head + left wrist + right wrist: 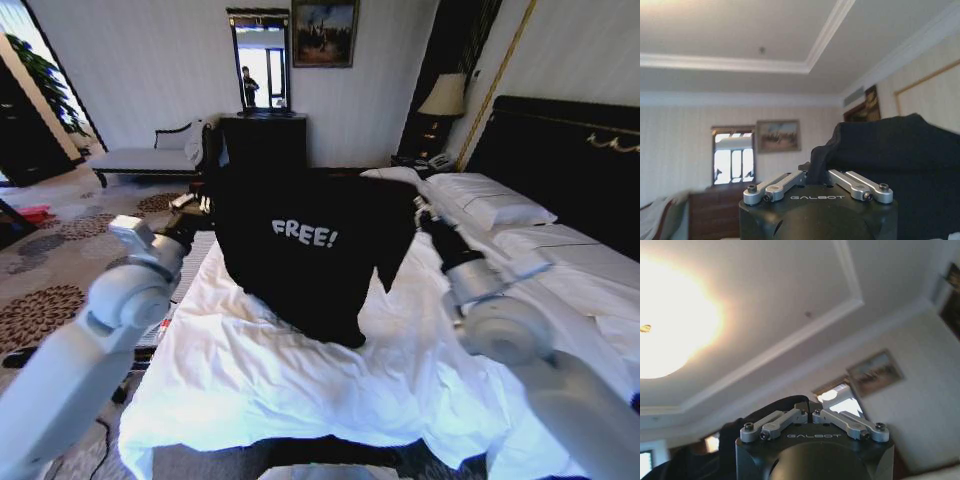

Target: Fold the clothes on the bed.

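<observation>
Nearest the head camera, the two pale arms reach forward over the foot of the bed (300, 390), whose rumpled white sheet spreads beneath them. The left tool (205, 180) is raised at the shirt's left top corner, and in the left wrist view the left tool (812, 175) has its fingers drawn together on a bunch of black cloth, so it is clenched on the T-shirt (890, 165). The right tool (425, 212) is up at the opposite top corner; in the right wrist view the right tool (807, 410) likewise has its fingers closed together with a dark fold of the T-shirt (760, 415) pinched between them. Between the two tools the black T-shirt (310, 250) hangs spread out in the air above the bed, its white "FREE!" lettering facing the head camera and reading upright, its lower part sagging to a point that is near or touching the sheet at the middle of the bed. To the right lie white pillows (490, 205) against the dark headboard (560, 160). Farther off stand a dark dresser (262, 140) with a mirror (260, 60), a framed painting (324, 32) on the wall, a lamp (444, 97) and a pale chaise bench (150, 155).
</observation>
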`<state>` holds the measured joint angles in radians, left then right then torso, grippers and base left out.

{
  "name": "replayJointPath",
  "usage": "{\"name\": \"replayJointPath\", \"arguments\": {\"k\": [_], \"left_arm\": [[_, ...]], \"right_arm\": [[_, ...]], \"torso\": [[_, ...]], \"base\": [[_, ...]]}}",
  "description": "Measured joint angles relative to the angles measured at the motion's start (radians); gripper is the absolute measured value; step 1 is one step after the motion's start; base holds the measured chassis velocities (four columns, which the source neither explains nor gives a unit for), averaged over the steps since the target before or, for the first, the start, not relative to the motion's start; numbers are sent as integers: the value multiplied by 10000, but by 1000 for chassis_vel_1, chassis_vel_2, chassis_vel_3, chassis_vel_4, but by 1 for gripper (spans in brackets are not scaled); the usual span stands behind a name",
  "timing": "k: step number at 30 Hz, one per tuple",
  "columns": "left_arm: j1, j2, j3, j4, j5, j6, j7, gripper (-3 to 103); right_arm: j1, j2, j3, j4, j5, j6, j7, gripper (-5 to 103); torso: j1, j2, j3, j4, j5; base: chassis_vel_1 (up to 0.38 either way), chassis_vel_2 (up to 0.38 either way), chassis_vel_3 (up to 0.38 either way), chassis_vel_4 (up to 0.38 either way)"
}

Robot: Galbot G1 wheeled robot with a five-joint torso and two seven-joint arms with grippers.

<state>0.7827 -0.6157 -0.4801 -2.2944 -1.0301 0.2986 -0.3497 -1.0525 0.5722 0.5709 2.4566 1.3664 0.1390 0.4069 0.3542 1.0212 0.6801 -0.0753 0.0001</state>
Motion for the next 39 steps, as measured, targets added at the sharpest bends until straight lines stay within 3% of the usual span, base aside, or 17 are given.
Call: {"name": "replayJointPath", "arguments": {"k": [7,9,13,20,23,27,32,39], "left_arm": [[514,1201,-1962,-837,-1678,-253,-12,2],[630,1282,-2210,-931,-1835,-265,-13,2],[1508,1633,-3694,-1559,-2712,-355,-48,2],[1998,1687,-4613,-2115,-3559,-339,-355,2],[2140,1613,-4531,-2128,-3660,-249,-504,2],[2404,1236,-3654,-2118,-3382,56,-850,2],[3003,664,-2181,-2086,-2527,805,-1061,2],[3257,512,-1854,-1874,-1864,1007,-807,2]], "right_arm": [[-844,-949,1941,538,659,156,-208,0],[-979,-1061,2222,538,777,156,-219,0],[-1533,-1612,3559,521,1486,106,-129,0],[-1709,-2122,4542,492,1960,-115,-127,0],[-1708,-2198,4589,482,2060,-208,-66,0],[-1873,-1953,4150,469,1867,-818,564,0],[-2681,-970,3056,437,1839,-2045,1936,0],[-2893,-497,2464,435,1497,-2260,2008,0]], "torso": [[-1,0,0,2,-1],[0,0,0,0,-2],[1,0,2,-2,-1],[0,0,1,-1,0],[0,0,1,-1,0],[1,0,2,-1,-4],[2,0,3,-3,3],[1,0,2,-1,-2]], "base": [[0,0,0,0],[0,0,0,0],[0,0,0,0],[0,0,0,0],[0,0,0,0],[0,0,0,0],[0,0,0,0],[0,0,0,0]]}}
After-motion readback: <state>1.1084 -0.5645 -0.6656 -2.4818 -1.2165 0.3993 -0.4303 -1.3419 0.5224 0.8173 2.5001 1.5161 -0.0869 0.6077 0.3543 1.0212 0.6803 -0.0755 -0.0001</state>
